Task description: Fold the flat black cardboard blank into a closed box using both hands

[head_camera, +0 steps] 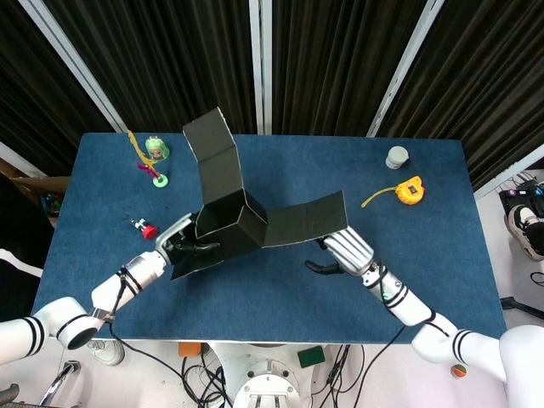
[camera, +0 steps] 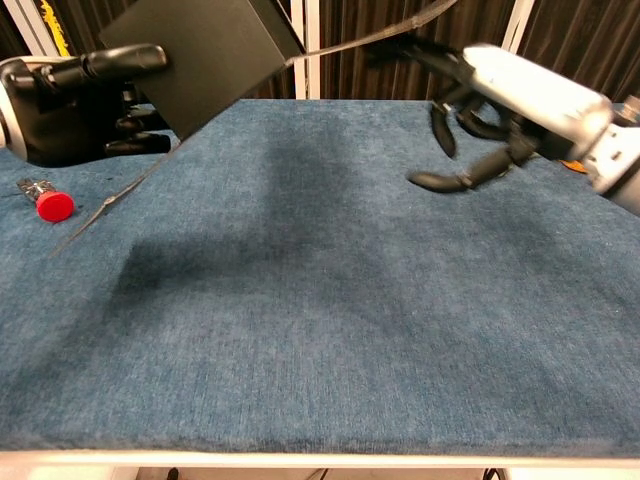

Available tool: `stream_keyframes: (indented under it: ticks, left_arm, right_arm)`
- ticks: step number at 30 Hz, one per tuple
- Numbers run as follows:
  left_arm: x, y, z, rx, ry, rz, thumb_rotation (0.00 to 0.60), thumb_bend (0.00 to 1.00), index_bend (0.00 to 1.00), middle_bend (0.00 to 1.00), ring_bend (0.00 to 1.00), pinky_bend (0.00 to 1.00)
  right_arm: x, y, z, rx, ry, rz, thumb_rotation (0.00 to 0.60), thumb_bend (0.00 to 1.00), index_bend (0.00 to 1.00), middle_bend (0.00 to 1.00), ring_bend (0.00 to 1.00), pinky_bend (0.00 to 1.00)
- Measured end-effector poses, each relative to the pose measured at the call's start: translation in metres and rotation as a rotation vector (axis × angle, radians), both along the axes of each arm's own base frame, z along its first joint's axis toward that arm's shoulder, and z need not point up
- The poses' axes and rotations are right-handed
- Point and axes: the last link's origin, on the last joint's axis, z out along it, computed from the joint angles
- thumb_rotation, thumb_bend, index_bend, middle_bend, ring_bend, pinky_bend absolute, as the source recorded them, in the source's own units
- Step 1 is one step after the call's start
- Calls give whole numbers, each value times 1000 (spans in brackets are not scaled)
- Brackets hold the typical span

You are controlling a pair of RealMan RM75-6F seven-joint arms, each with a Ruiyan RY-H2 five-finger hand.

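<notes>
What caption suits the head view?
Left hand lifts the half-folded black cardboard blank while the right hand reaches under its flap.

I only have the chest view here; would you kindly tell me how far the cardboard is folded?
Observer: In the head view, the black cardboard forms an open tub, gripped by the left hand.
Operator: Thanks. What sticks out toward my right?
Observer: A side flap reaches rightward, ending just above the right hand; contact is unclear.
Operator: What is behind that hand?
Observer: A yellow tape measure lies farther right on the table.
</notes>
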Motion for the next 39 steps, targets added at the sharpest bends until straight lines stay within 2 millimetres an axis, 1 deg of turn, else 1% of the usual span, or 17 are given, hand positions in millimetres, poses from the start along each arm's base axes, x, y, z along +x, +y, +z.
stream_keyframes:
  ticks: [1, 4, 12, 17, 21, 26, 28, 34, 37, 39]
  left_arm:
    - [0, 0, -1, 2, 14, -9, 600, 136, 254, 252, 530, 894]
    - [-1, -1, -5, 10, 55, -42, 600, 135, 249, 248, 530, 894]
    - [1, -9, -15, 17, 157, -150, 600, 135, 244, 244, 529, 894]
    - [5, -8, -21, 22, 189, -176, 600, 135, 244, 244, 529, 894]
    - [5, -7, -22, 27, 206, -178, 600, 134, 244, 244, 529, 893]
    - [2, -7, -23, 39, 233, -185, 600, 135, 244, 244, 529, 893]
    - [1, -7, -24, 47, 250, -194, 600, 135, 244, 244, 529, 893]
    - [0, -8, -29, 83, 310, -238, 600, 135, 244, 243, 527, 893]
    - [1, -9, -32, 99, 333, -259, 600, 135, 244, 242, 526, 893]
    - [1, -9, -33, 108, 347, -271, 600, 135, 244, 241, 525, 893]
  right_arm:
    - [9, -1, 1, -24, -17, 16, 600, 247, 0, 128, 660, 1000]
    - [23, -3, 6, -81, -52, 45, 600, 226, 0, 140, 674, 1000]
    - [43, -5, 16, -205, -68, 108, 600, 179, 8, 172, 685, 1000]
    - [55, -5, 10, -248, -51, 149, 600, 176, 41, 196, 690, 1000]
    - [57, -3, 2, -262, -12, 178, 600, 172, 104, 226, 703, 1000]
    - [59, -2, -7, -304, 31, 233, 600, 113, 253, 301, 724, 1000]
    - [62, -1, -9, -325, 25, 257, 600, 94, 289, 317, 730, 1000]
    - [72, -1, -19, -375, 38, 311, 600, 79, 401, 377, 748, 1000]
    - [74, -3, -23, -392, 63, 327, 600, 74, 475, 409, 753, 1000]
    - [74, -3, -26, -390, 81, 330, 600, 63, 501, 414, 753, 1000]
